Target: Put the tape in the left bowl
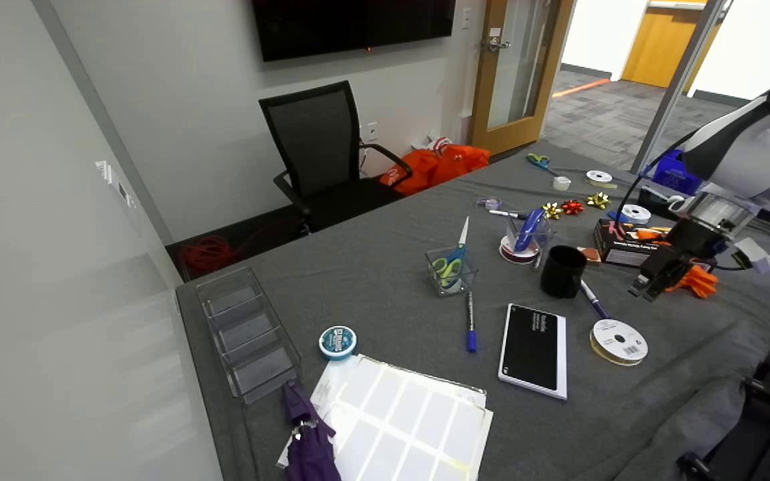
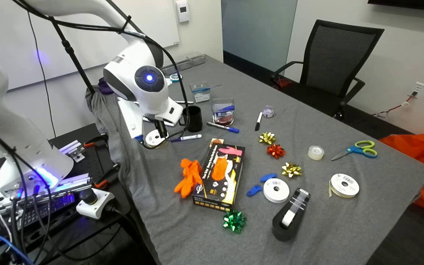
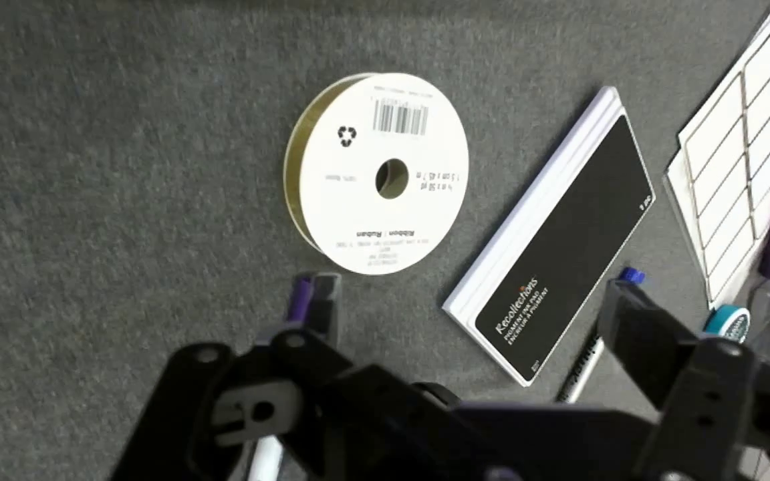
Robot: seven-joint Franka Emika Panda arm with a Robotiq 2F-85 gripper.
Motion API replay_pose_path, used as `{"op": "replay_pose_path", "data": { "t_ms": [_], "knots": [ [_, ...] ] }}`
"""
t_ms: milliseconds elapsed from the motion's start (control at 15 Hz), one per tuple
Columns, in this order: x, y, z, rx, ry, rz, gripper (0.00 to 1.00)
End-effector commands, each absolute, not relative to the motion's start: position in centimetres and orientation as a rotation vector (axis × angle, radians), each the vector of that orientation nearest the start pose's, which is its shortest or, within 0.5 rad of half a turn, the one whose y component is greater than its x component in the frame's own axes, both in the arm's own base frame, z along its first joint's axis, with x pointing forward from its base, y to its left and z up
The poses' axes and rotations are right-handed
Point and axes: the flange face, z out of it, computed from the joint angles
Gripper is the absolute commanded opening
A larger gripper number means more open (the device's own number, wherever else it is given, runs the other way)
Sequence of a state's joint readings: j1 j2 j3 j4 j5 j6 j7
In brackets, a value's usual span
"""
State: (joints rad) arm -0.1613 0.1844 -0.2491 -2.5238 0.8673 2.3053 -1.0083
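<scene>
The tape is a flat white ribbon roll with a small centre hole. It lies on the grey cloth in both exterior views (image 1: 619, 339) (image 2: 152, 138) and in the wrist view (image 3: 378, 224). The left bowl appears as a clear square container (image 1: 467, 274) with green-handled scissors standing in it, also in an exterior view (image 2: 199, 88). No round pale bowl shows. My gripper (image 1: 646, 286) is open and empty above the cloth near the roll. In the wrist view the fingers (image 3: 475, 294) are spread wide, and the roll lies beyond the left fingertip, outside the gap.
A black ink pad (image 1: 533, 347) lies beside the roll. A black mug (image 1: 563, 272) and purple marker (image 1: 595, 299) stand or lie behind it. Another clear container (image 1: 537, 235) is beyond. A glove box (image 2: 219, 176) and orange glove (image 2: 189, 178) are near the arm.
</scene>
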Motion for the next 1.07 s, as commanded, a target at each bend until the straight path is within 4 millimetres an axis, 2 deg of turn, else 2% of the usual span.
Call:
{"op": "replay_pose_path", "data": {
  "t_ms": [0, 400, 867, 933, 1000],
  "knots": [
    [39.2, -17.0, 15.2, -2.522, 0.16, -0.024, 1.0],
    [38.4, -16.6, 11.4, -2.506, 0.154, 0.049, 1.0],
    [38.3, -15.3, 10.2, -2.463, 0.166, 0.059, 1.0],
    [38.3, -15.2, 10.2, -2.453, 0.173, 0.052, 0.75],
    [38.4, -15.2, 10.2, -2.446, 0.179, 0.045, 0.72]
  ]
}}
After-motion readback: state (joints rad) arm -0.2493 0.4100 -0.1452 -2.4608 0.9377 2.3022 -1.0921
